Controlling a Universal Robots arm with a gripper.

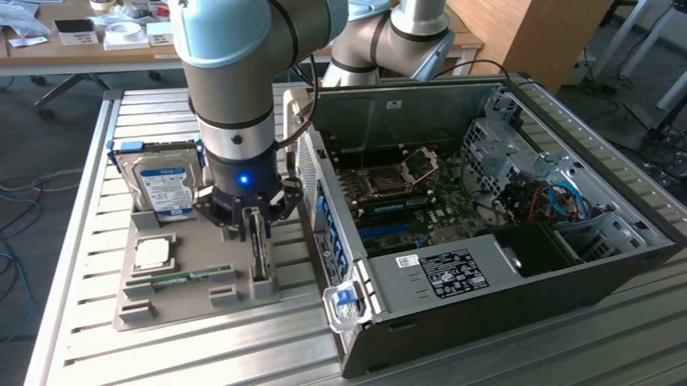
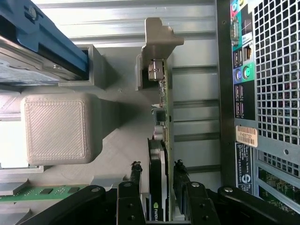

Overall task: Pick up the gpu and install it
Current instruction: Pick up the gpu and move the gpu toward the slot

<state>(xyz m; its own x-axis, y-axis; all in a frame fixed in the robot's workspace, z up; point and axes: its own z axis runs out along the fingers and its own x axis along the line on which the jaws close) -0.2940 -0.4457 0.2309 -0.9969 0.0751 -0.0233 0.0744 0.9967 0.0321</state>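
The gpu [image 1: 259,251] stands on edge in a slot of the grey holder tray [image 1: 183,310], at the side nearest the open computer case [image 1: 504,273]. My gripper [image 1: 254,223] points straight down over it. In the wrist view the gpu [image 2: 163,117] is a thin dark card with a pale metal end bracket. My gripper [image 2: 158,168] is open. Its black fingers [image 2: 136,172] straddle the card's near end, one on each side, with small gaps to the card. Nothing is held.
The tray also carries a silver hard drive [image 1: 166,186], a square CPU [image 1: 154,253] and a green RAM stick [image 1: 183,279]. The case lies open on the slatted metal table [image 1: 601,346], its motherboard [image 1: 408,201] exposed. The case's rear panel [image 2: 262,93] is close beside the gpu.
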